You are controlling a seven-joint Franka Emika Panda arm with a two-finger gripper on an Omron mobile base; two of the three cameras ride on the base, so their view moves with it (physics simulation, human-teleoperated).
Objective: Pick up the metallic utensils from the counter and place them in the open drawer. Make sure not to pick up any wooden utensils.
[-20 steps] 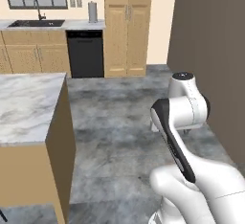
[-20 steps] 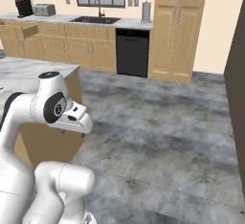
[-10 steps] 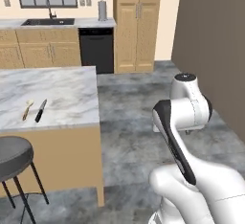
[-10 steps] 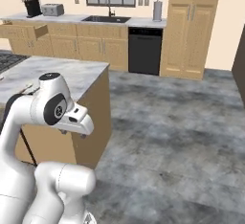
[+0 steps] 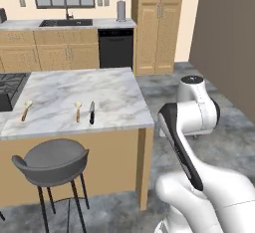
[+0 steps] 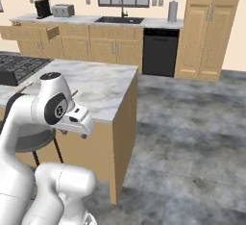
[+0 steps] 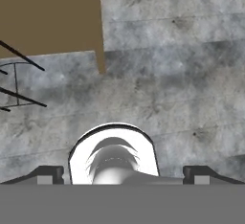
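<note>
I am holding the gripper point(image 7: 122, 173) with jaws spread wide, empty, pointing down at grey floor point(image 7: 182, 74); the counter point(image 5: 99, 95) is lying well off to one side.

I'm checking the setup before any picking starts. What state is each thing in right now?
tool: open, empty, pointing at the floor.
open drawer: pulled out from the far cabinets.
black-handled utensil: lying flat on the counter.
wooden utensils: lying flat on the counter, apart from each other.
stool: upright, beside the counter.
dishwasher: closed.
</note>
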